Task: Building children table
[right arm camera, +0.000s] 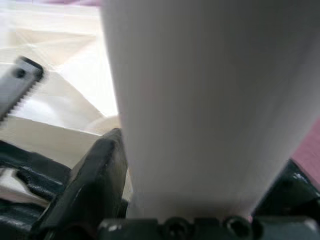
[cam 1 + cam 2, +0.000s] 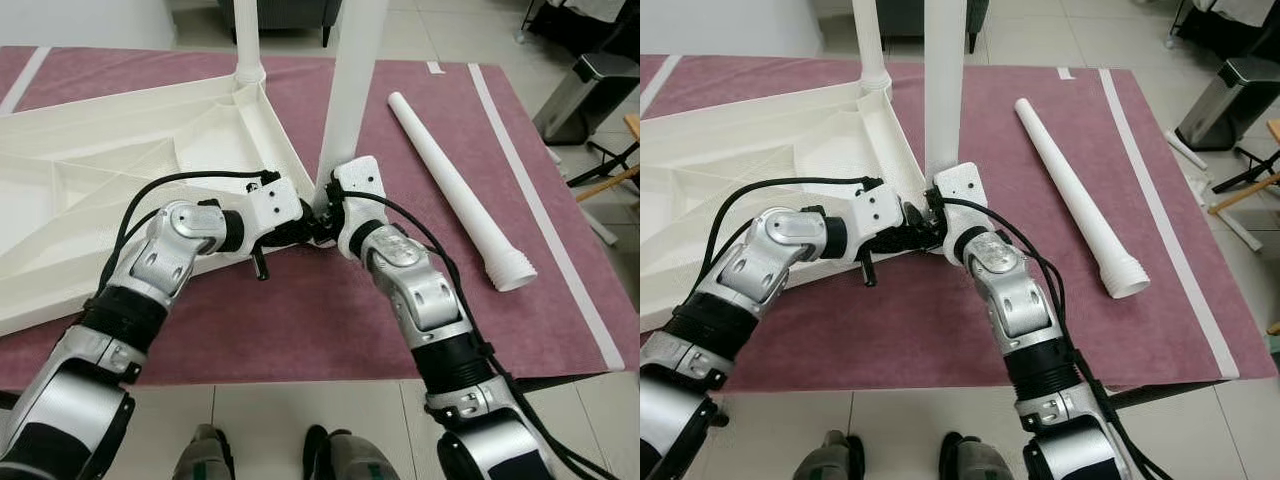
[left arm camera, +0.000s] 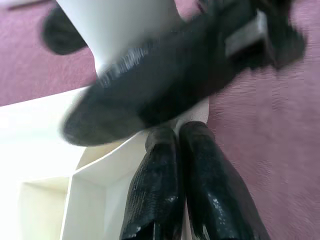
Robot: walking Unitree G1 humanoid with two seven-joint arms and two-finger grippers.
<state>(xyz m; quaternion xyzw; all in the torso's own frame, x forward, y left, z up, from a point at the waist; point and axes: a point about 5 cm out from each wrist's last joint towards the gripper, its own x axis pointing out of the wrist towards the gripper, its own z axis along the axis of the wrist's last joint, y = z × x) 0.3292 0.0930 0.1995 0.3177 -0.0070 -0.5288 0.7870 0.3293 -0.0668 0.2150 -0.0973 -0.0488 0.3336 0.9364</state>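
Honestly, right gripper [image 2: 325,215] clamps the upright leg [image 2: 350,90] (left gripper [image 3: 185,165] pressed together, steadying); tilt risks cross-threading at tabletop [image 2: 120,170] corner.

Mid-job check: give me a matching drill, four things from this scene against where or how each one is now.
Things:
1. spare leg
2. near-corner leg
3. tabletop
4. left gripper

States:
A. upside down on the purple mat, ribs showing
B. lying flat on the mat, threaded end toward the robot
C. upright, held at its base by the right gripper
D. fingers together, at the corner of the tabletop

Pairs: 1-B, 2-C, 3-A, 4-D
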